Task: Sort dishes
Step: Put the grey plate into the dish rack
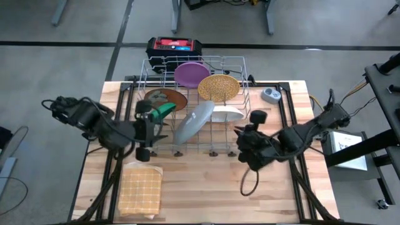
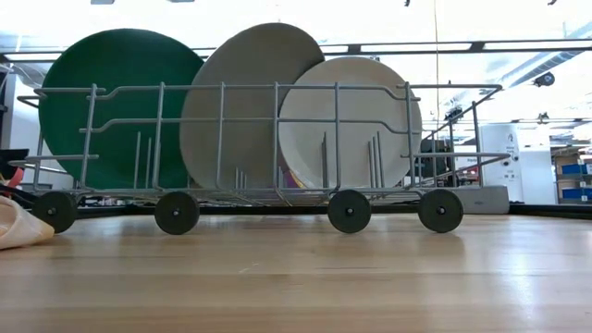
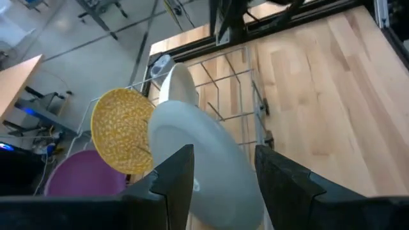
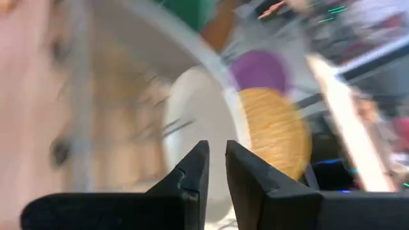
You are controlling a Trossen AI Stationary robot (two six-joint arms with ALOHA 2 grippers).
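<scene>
High view is showing me all six plates sitting inside the wire rack (image 1: 142, 70) at the back of the bench (image 1: 206, 187). The purple plate (image 1: 190, 73) and the yellow speckled plate (image 1: 219, 87) are standing along the far side. The brown plate (image 1: 169, 97) and the green plate (image 1: 165, 110) are sitting at the left end, the grey plate (image 1: 194, 122) is leaning tilted across the middle, and the white plate (image 1: 226, 114) is standing toward the right end. I am holding the left claw (image 1: 153, 125) at the rack's left end beside the green plate; its wrist picture is showing the fingers standing partly open, gripping nothing, with the grey plate just ahead. I am hovering the right claw (image 1: 245, 136) just outside the rack's front right corner, near the white plate, its fingers (image 4: 192, 166) nearly together with nothing between them. I am judging the leaning grey plate to be the piece needing attention. To do that well, I am planning to take it by the rim and keep the fingers clear of the wires. I am also meaning to stand it in a slot without knocking its neighbours. The tan cloth (image 1: 140, 190) and the small gadget (image 1: 270, 95) are lying outside the rack.
</scene>
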